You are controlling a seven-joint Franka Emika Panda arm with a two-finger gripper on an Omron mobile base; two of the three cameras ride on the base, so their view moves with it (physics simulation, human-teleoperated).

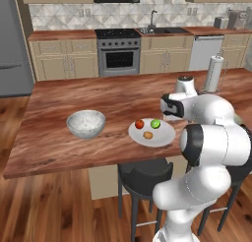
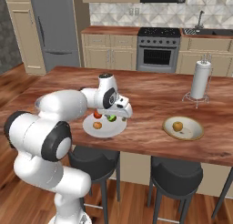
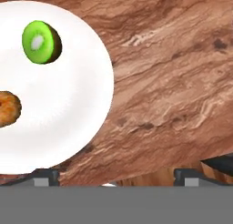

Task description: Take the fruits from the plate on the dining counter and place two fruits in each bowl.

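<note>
The white plate (image 1: 162, 137) (image 2: 109, 132) (image 3: 73, 114) lies on the dining counter (image 1: 74, 98) and holds a red fruit (image 1: 139, 123) (image 2: 97, 114), a bright green one (image 1: 155, 123) (image 2: 111, 118) (image 3: 42, 42) and an orange one (image 1: 148, 135) (image 2: 97, 125) (image 3: 7, 109). To its left stands the deep grey bowl (image 1: 86, 123). The shallow beige bowl (image 2: 193, 132) on the right holds one yellowish fruit (image 2: 177, 126). My gripper (image 2: 123, 117) (image 3: 116, 177) hovers over the plate's right rim and the bare wood beside it, open, with nothing between its fingertips (image 3: 45, 176).
A paper towel holder (image 1: 214, 74) (image 2: 200, 79) stands on the counter behind the beige bowl. Dark stools (image 1: 145, 174) (image 2: 176, 175) sit under the counter's near edge. Stove and cabinets line the far wall.
</note>
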